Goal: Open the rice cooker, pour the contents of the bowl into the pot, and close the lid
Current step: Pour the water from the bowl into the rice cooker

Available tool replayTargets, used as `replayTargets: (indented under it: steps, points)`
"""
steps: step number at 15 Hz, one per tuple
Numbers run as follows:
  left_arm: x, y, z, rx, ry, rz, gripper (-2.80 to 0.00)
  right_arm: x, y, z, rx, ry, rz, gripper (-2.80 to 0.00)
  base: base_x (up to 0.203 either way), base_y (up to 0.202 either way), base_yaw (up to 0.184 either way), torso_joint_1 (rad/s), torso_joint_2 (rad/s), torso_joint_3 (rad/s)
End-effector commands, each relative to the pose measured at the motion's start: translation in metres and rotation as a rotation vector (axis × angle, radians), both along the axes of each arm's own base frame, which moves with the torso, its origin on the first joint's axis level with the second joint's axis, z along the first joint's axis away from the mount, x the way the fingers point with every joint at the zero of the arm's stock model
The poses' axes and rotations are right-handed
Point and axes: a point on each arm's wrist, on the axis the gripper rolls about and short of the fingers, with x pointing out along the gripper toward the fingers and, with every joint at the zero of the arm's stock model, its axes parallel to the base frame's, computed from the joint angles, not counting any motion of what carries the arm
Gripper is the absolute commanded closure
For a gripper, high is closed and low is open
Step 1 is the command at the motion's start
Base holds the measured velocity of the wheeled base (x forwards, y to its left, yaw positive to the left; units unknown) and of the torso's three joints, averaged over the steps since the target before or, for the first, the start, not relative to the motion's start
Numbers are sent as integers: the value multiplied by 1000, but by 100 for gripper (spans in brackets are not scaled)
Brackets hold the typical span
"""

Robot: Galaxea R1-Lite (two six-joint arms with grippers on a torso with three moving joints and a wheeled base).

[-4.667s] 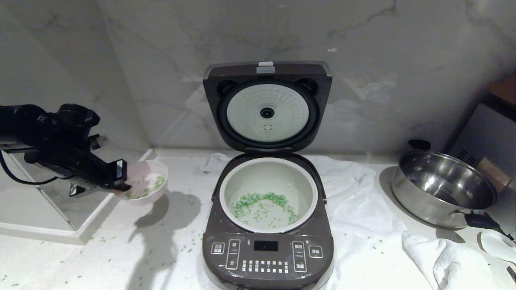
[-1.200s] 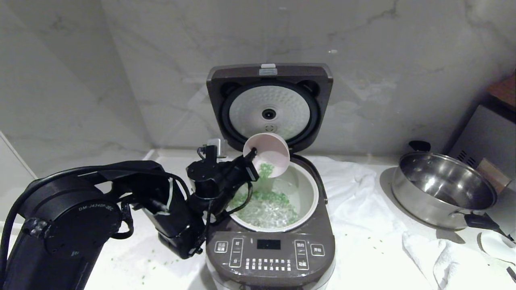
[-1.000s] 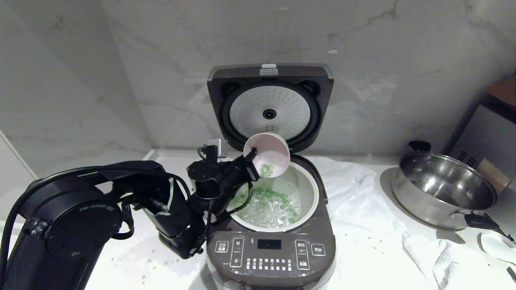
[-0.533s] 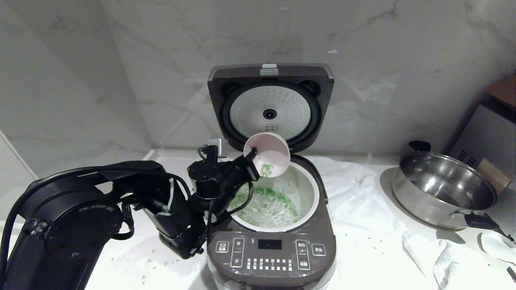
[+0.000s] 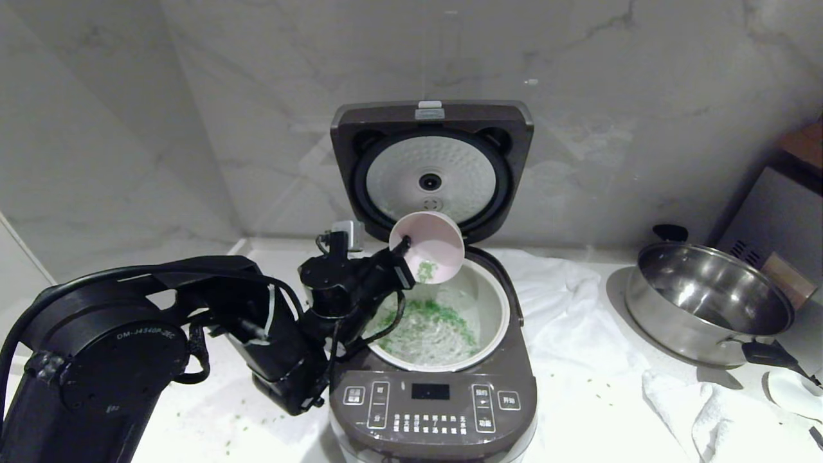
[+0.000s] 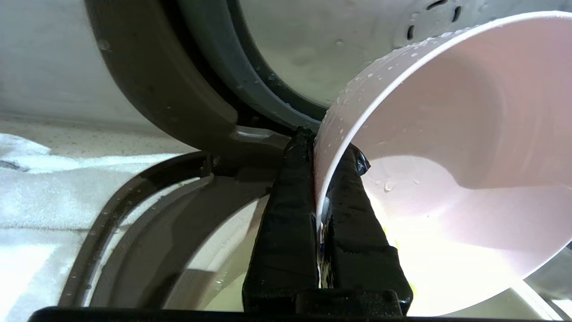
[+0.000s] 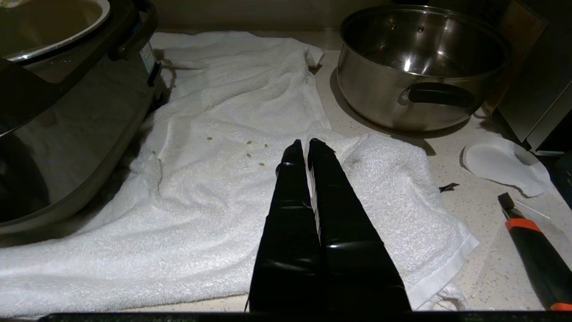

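Observation:
The dark brown rice cooker [image 5: 432, 402] stands in the middle with its lid [image 5: 431, 122] raised upright. My left gripper [image 5: 404, 247] is shut on the rim of the pink bowl [image 5: 429, 241], which it holds tipped steeply over the back of the pot [image 5: 487, 292]. Green contents [image 5: 450, 315] float in water in the pot, and a few bits cling inside the bowl. In the left wrist view the black fingers [image 6: 290, 210] pinch the bowl [image 6: 447, 134] wall at the gripper [image 6: 328, 145]. My right gripper [image 7: 307, 145] is shut and empty, parked over a white towel [image 7: 201, 179].
A shiny steel pan [image 5: 707, 302] with black handles sits at the right. The white towel [image 5: 566, 308] spreads beside the cooker. An orange and black cutter [image 7: 532, 250] and a white scrap [image 7: 500, 165] lie by the pan. Green bits dot the counter.
The bowl, earlier held off to the left, is now tipped over the pot. In the last second it stays put, and the water in the pot ripples and settles.

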Motion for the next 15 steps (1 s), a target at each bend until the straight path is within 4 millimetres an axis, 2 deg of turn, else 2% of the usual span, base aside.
replayTargets:
  steps: [1,4,9,13,15]
  points:
    - [-3,2,1,-2,0,-2,0,0,0,0,0,0,0,0,0,0,0,0,0,0]
    - [-7,3,12,-14,-19,-8,0,0,0,0,0,0,0,0,0,0,0,0,0,0]
    - [-6,3,15,-20,-28,-4,0,0,0,0,0,0,0,0,0,0,0,0,0,0]
    - [-6,12,46,-107,-72,23,0,0,0,0,0,0,0,0,0,0,0,0,0,0]
    - [-2,24,62,-137,-111,70,0,0,0,0,0,0,0,0,0,0,0,0,0,0]
